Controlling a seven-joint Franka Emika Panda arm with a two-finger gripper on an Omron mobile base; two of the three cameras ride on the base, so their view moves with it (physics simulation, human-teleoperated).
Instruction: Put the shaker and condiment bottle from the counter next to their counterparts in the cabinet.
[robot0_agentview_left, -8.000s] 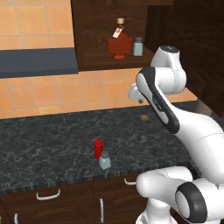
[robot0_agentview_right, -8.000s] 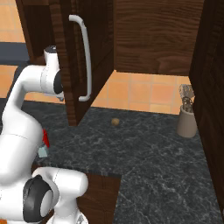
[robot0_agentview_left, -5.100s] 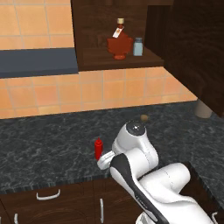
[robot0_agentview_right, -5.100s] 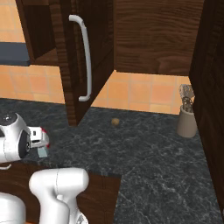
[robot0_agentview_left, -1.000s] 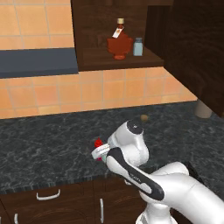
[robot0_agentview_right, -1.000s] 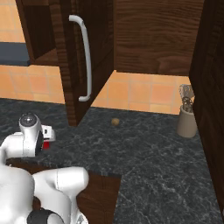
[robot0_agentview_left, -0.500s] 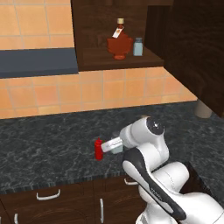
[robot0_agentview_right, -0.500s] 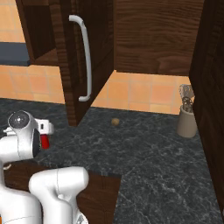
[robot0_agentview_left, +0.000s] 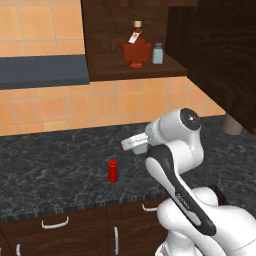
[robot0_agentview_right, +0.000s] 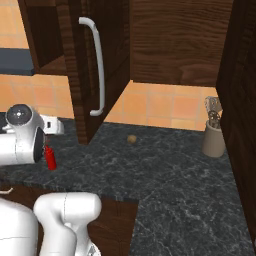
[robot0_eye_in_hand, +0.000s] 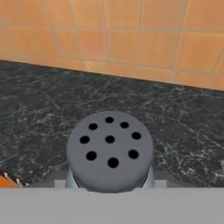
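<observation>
My gripper (robot0_agentview_left: 137, 144) hangs above the counter (robot0_agentview_left: 55, 165), shut on the pale blue shaker (robot0_agentview_left: 142, 149). In the hand view the shaker's grey cap (robot0_eye_in_hand: 109, 150) with its holes sits right in front of the camera, over the counter (robot0_eye_in_hand: 39, 96). The red condiment bottle (robot0_agentview_left: 113, 171) stands upright on the counter, left of and below the hand, and shows again beside the arm (robot0_agentview_right: 50, 157). In the open cabinet (robot0_agentview_left: 107, 45), the counterparts stand on the shelf: a red-brown flask (robot0_agentview_left: 136, 50) and a second pale shaker (robot0_agentview_left: 158, 53) to its right.
The cabinet door (robot0_agentview_right: 82, 65) with its long white handle (robot0_agentview_right: 98, 70) hangs open above the counter. A small brown ball (robot0_agentview_right: 131, 139) lies near the tiled wall. A utensil holder (robot0_agentview_right: 214, 135) stands at the far right. A dark hood (robot0_agentview_left: 42, 70) juts out at the left.
The hand has risen and swung right with the shaker in it, away from the red bottle, which stays put on the counter.
</observation>
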